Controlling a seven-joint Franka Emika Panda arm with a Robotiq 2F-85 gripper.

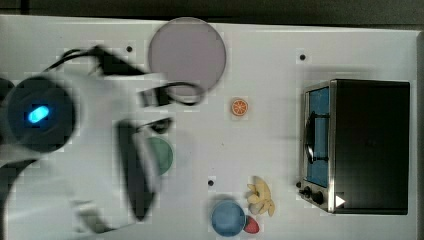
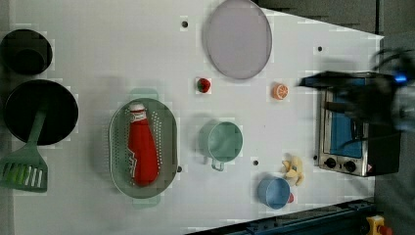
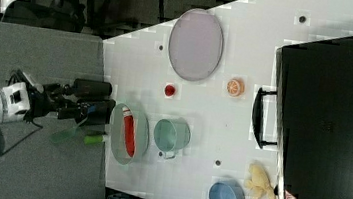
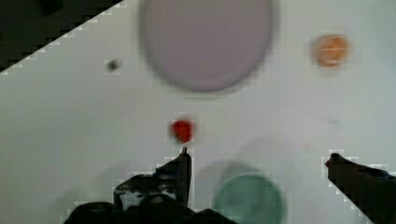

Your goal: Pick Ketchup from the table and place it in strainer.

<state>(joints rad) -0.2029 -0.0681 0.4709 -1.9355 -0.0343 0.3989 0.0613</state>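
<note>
The ketchup (image 2: 142,152), a red squeeze bottle with a white striped cap, lies lengthwise inside the pale mint strainer (image 2: 117,147) in the left view. The right view shows the same ketchup (image 3: 129,135) resting in the strainer (image 3: 117,123), with my arm's black end just off the table edge beside it. In the wrist view my gripper (image 4: 259,161) is open, with one dark finger (image 4: 183,168) apart from the other and nothing between them. It hangs above the table over a teal bowl (image 4: 250,200), with a small round red piece (image 4: 182,130) ahead of it.
A lilac plate (image 2: 237,39), an orange slice (image 2: 280,91), a teal cup-like bowl (image 2: 222,141), a blue bowl (image 2: 274,192) and a yellow piece (image 2: 293,169) dot the table. A toaster oven (image 2: 342,132) stands at the left view's right. Black pans and a green spatula (image 2: 24,166) lie at the left view's left.
</note>
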